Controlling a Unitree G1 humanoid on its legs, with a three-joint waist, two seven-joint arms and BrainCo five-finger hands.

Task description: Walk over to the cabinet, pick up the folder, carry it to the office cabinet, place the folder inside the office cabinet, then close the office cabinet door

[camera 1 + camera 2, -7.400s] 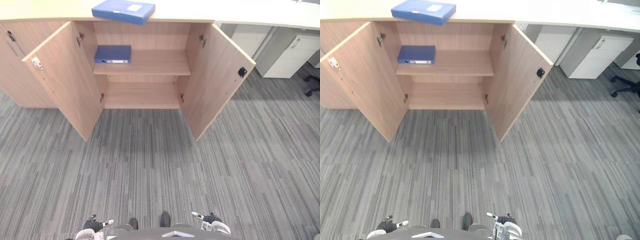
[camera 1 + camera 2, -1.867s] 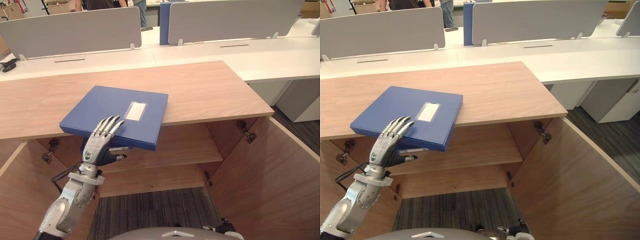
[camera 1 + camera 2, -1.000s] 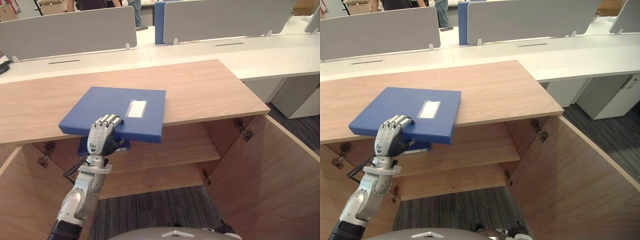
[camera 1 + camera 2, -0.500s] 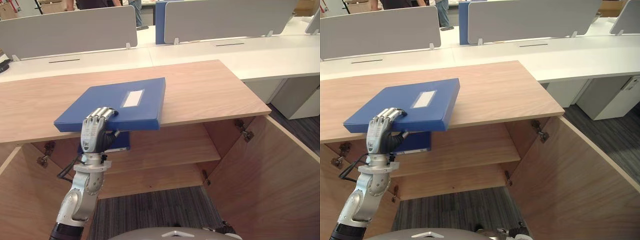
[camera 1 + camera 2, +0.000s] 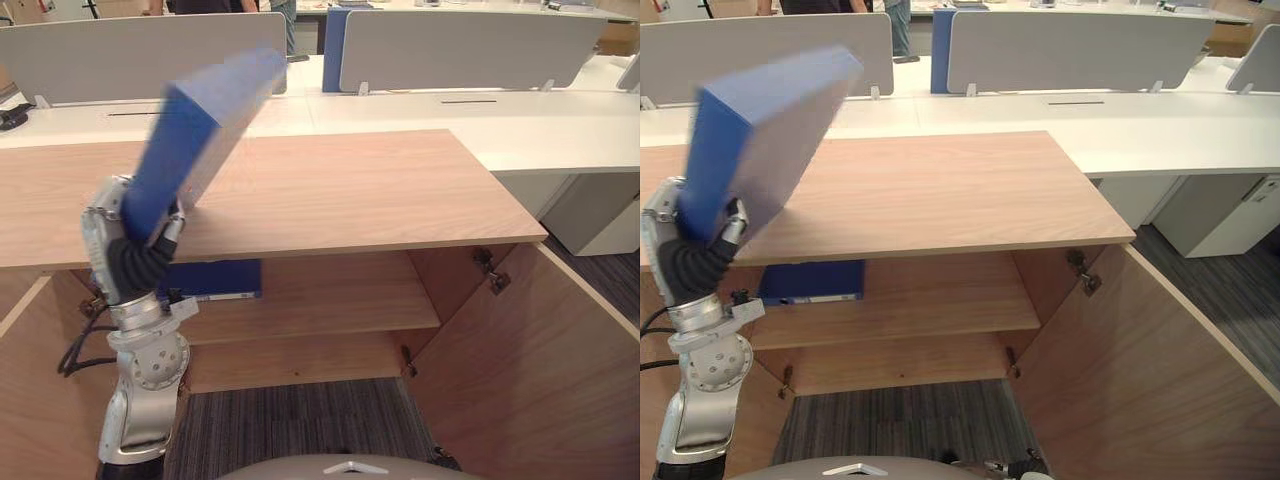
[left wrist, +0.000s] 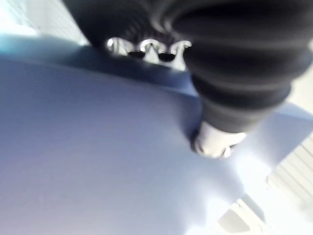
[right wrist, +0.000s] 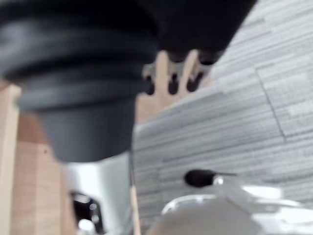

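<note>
Two blue folders: the held folder [image 5: 196, 135] tilts steeply at upper left, its lower end clamped in the left hand's [image 5: 108, 232] curled fingers; the second folder [image 5: 213, 279] lies on the cabinet's [image 5: 330, 195] upper shelf [image 5: 340, 300].

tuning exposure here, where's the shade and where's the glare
Left eye view: the folder in the left robot hand is unevenly lit; the second folder on the shelf sits in shade under the cabinet top. Left wrist view: light washes the folder's face pale.
</note>
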